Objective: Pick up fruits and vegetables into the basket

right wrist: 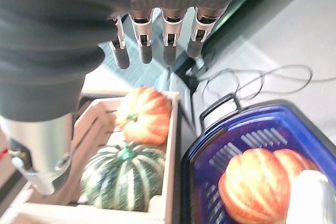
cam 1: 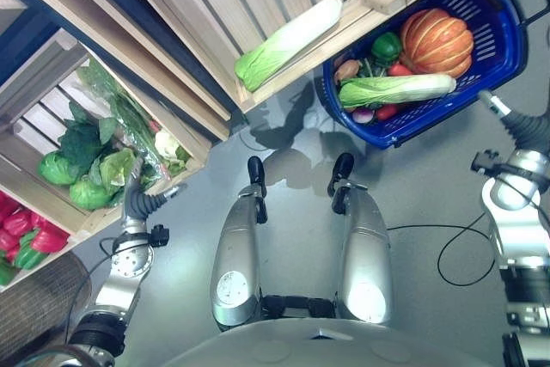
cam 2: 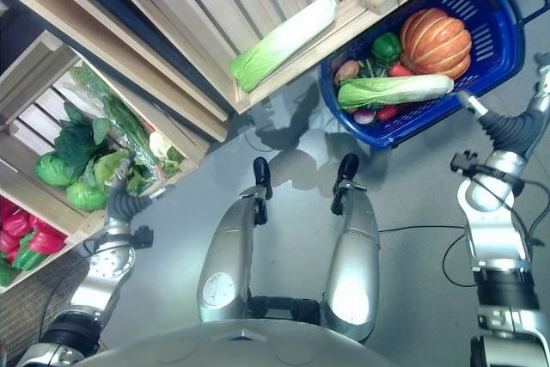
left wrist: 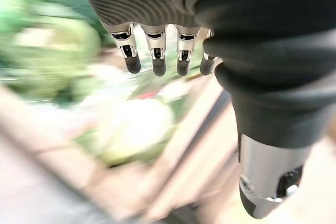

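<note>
Both robot hand [left wrist: 157,51] fingers straight, empty.

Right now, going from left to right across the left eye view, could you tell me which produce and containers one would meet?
Red peppers → green cabbages → napa cabbage on the shelf → blue basket holding an orange pumpkin.

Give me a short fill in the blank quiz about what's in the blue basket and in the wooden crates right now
1. The orange pumpkin lies in the ____ basket.
2. A long napa cabbage lies on a slatted ____ crate.
3. In the right wrist view, a striped ____ squash sits beside an orange pumpkin in a crate.

Missing words: blue; wooden; green
</note>
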Controlling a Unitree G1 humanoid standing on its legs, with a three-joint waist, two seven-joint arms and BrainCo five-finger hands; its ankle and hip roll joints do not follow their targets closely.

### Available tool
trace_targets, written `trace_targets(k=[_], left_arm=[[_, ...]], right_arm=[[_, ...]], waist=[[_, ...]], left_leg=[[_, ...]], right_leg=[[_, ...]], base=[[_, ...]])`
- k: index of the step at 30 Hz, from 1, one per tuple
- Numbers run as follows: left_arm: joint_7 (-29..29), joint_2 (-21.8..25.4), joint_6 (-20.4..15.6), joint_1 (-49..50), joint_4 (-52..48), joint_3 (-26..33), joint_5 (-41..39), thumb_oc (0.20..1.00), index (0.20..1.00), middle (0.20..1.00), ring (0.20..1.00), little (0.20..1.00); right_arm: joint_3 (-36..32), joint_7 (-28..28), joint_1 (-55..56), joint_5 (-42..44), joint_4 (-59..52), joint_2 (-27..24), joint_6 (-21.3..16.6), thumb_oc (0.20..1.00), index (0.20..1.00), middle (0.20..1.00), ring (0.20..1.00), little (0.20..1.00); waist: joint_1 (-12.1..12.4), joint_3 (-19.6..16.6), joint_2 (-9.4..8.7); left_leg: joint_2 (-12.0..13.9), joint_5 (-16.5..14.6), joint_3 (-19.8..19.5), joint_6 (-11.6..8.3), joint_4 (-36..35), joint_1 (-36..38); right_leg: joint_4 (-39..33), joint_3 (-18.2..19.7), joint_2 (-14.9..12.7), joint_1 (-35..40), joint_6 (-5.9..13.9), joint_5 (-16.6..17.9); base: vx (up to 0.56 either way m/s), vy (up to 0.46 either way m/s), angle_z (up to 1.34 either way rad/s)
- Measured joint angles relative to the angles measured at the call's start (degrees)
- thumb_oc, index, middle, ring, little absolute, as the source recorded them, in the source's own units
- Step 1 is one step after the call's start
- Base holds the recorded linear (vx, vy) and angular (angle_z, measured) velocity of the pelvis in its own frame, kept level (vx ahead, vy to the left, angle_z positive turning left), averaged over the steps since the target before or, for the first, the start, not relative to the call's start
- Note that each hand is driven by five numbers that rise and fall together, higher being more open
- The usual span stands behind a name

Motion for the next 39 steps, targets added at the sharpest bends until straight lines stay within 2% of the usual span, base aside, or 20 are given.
trace_targets(k=[3, 8, 13, 19, 23, 30, 33, 35, 39], left_arm=[[-0.4, 0.5, -2.9, 0.0, -10.5, 4.7, -0.3, 1.000, 1.000, 1.000, 1.000, 1.000], [-1.8, 1.7, -4.7, -0.8, -17.8, 5.9, 0.3, 1.000, 1.000, 1.000, 1.000, 1.000], [-1.3, 2.3, -4.9, -6.2, -21.6, 5.6, 4.1, 1.000, 1.000, 1.000, 1.000, 1.000], [1.0, 3.2, -4.0, -13.9, -22.2, 3.8, 7.5, 1.000, 1.000, 1.000, 1.000, 1.000], [1.7, 4.6, 0.8, -19.1, -23.1, 0.1, 7.7, 1.000, 1.000, 1.000, 1.000, 1.000], [3.5, 5.0, 10.1, -27.2, -22.5, -4.6, 10.8, 1.000, 1.000, 1.000, 1.000, 1.000], [3.8, 6.7, 14.2, -30.5, -20.2, -7.0, 11.5, 1.000, 1.000, 1.000, 1.000, 1.000], [3.8, 7.1, 18.5, -34.0, -17.4, -9.5, 11.6, 1.000, 1.000, 1.000, 1.000, 1.000], [4.3, 7.6, 23.7, -38.1, -10.4, -12.8, 11.5, 1.000, 1.000, 1.000, 1.000, 1.000]], right_arm=[[0.3, 4.9, 5.7, -0.7, -3.3, 2.4, -2.8, 1.000, 1.000, 1.000, 1.000, 1.000], [1.5, 10.5, 8.0, 1.2, -5.2, 3.6, -3.7, 1.000, 1.000, 1.000, 1.000, 1.000], [3.8, 13.8, 7.7, 4.8, -6.3, 3.6, -3.2, 1.000, 1.000, 1.000, 1.000, 1.000], [8.2, 15.8, 5.4, 6.9, -6.8, 3.7, 0.1, 1.000, 1.000, 1.000, 1.000, 1.000], [9.7, 15.9, 4.7, 7.3, -6.8, 3.4, 1.8, 1.000, 1.000, 1.000, 1.000, 1.000], [10.8, 15.9, 3.2, 7.9, -6.7, 1.8, 2.3, 1.000, 1.000, 1.000, 1.000, 1.000], [12.2, 16.1, 1.9, 7.9, -6.8, 1.4, 2.7, 1.000, 1.000, 1.000, 1.000, 1.000], [12.7, 16.2, 1.6, 7.9, -6.8, 1.3, 3.1, 1.000, 1.000, 1.000, 1.000, 1.000], [13.6, 17.1, 0.1, 7.7, -6.7, 1.2, 4.0, 1.000, 1.000, 1.000, 1.000, 1.000]], waist=[[-0.2, -0.1, -1.13], [-1.0, -0.2, -1.58], [-2.0, -0.2, -1.67], [-4.0, -0.2, -1.71], [-5.6, -0.3, -1.72], [-8.2, -0.3, -1.86], [-9.2, -0.6, -2.32], [-10.2, -0.7, -2.52], [-11.8, -0.7, -2.64]], left_leg=[[0.1, 0.2, 0.3, 0.01, -1.3, 2.4], [0.1, 0.2, 0.7, -0.04, -2.2, 4.6], [0.1, 0.1, 1.0, 0.00, -2.3, 5.6], [0.0, -0.1, 3.0, 0.52, -2.2, 6.5], [0.2, -0.2, 4.1, 0.48, -2.1, 7.1], [0.7, -1.0, 6.3, 0.44, -1.4, 8.2], [1.1, -1.3, 6.9, 0.39, -1.0, 8.4], [1.1, -1.4, 7.7, 0.46, -0.8, 8.4], [1.0, -2.0, 9.2, 0.56, -0.1, 8.0]], right_leg=[[-1.7, 0.0, 0.5, 2.5, 0.32, 0.4], [-2.7, 0.1, 0.8, 4.5, 0.47, 0.6], [-2.9, 0.8, 0.9, 5.3, 0.64, 0.8], [-3.8, 3.2, 1.2, 5.3, 1.24, 1.8], [-4.4, 4.6, 2.0, 5.3, 1.09, 2.5], [-4.5, 7.1, 2.9, 5.1, 1.11, 3.1], [-4.3, 7.7, 3.3, 5.0, 1.09, 3.1], [-4.2, 8.4, 3.3, 4.4, 1.08, 3.1], [-3.2, 9.8, 3.4, 2.9, 1.07, 3.1]], base=[[0.02, -0.039, -0.04], [0.02, -0.003, -0.02], [0.01, 0.036, -0.02], [0.02, 0.045, -0.15], [0.02, 0.034, -0.17], [0.02, 0.036, -0.17], [0.01, 0.041, -0.14], [0.01, 0.071, -0.13], [0.00, 0.075, -0.19]])
